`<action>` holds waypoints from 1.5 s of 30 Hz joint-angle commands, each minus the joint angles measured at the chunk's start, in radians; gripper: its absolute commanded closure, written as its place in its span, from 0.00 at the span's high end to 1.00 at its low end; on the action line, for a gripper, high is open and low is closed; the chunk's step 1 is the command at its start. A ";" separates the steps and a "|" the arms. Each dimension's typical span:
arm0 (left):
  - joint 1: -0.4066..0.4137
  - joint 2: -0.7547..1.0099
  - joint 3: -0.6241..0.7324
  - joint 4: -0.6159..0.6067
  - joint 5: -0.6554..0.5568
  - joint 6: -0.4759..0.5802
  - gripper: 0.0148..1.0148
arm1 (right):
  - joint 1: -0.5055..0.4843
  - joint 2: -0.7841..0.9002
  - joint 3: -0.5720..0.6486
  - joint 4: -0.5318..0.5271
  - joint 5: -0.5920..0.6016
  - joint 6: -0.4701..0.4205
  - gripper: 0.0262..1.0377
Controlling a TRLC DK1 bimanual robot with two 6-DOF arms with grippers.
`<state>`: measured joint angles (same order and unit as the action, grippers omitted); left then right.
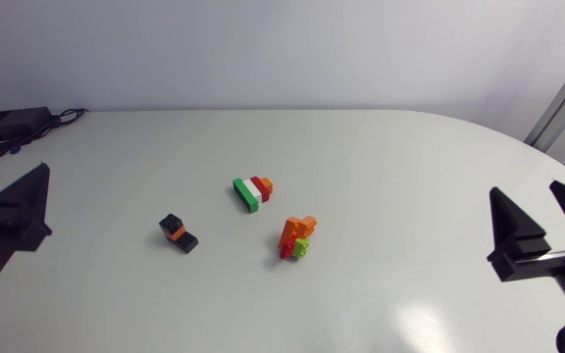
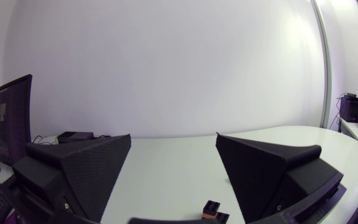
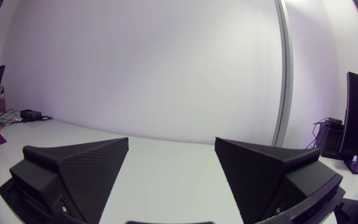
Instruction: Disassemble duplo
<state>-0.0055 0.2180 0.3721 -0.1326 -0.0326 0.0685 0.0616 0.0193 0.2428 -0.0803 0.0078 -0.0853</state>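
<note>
A white tabletop (image 1: 381, 147) seen from above holds three small duplo clumps near its middle, all well apart from both arms. On the left lies the black stack (image 1: 179, 233), two black bricks with an orange one between; its long axis runs from far-left to near-right. In the middle is the striped stack (image 1: 252, 191), lying on its side. Its layers go green, white, red, then orange, from left to right, and its bricks stretch from far to near, leaning slightly right at the near end. To the right and nearer is the orange stack (image 1: 297, 238), orange bricks with red and green at its near end; it runs from near-left to far-right. No single loose brick shows, so the task looks barely begun, if at all: each clump still has bricks joined and all three remain to be pulled apart. The left gripper (image 1: 13, 196) sits at the left edge and the right gripper (image 1: 524, 191) at the right edge, both holding nothing. From the left wrist, the left gripper (image 2: 173, 140) has its fingers spread wide, with the black stack (image 2: 213, 211) on the tabletop ahead, between them but untouched. From the right wrist, the right gripper (image 3: 171, 142) likewise has its fingers spread, with only bare tabletop between.
</note>
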 commanded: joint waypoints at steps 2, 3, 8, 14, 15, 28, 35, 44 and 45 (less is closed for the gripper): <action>-0.031 0.173 0.085 -0.015 0.000 -0.035 0.91 | 0.010 0.094 0.069 0.011 0.012 0.027 0.96; -0.045 0.221 0.102 -0.015 0.000 -0.041 0.91 | 0.010 0.126 0.085 0.016 0.012 0.027 0.96; -0.076 0.500 0.217 -0.065 0.000 -0.062 0.90 | 0.012 0.289 0.173 0.043 0.031 0.027 0.96; -0.079 0.733 0.353 -0.147 0.014 -0.078 0.81 | 0.010 0.562 0.311 0.033 0.044 0.033 0.96; -0.076 0.785 0.381 -0.173 0.017 -0.065 0.81 | 0.009 0.610 0.334 0.022 0.043 0.038 0.96; -0.077 1.178 0.559 -0.303 0.224 0.309 0.83 | -0.040 0.992 0.498 -0.113 -0.032 0.162 0.96; -0.106 1.281 0.551 -0.318 0.235 0.366 0.84 | -0.051 1.134 0.569 -0.271 -0.098 0.107 0.96; -0.156 1.347 0.518 -0.320 0.132 0.360 0.84 | -0.002 1.139 0.538 -0.332 -0.124 -0.153 0.96; -0.152 1.356 0.516 -0.320 0.125 0.361 0.84 | 0.006 1.133 0.535 -0.335 -0.131 -0.153 0.96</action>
<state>-0.1551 1.5375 0.9131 -0.4454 0.1074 0.4084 0.0532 1.1637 0.7891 -0.3965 -0.1108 -0.1921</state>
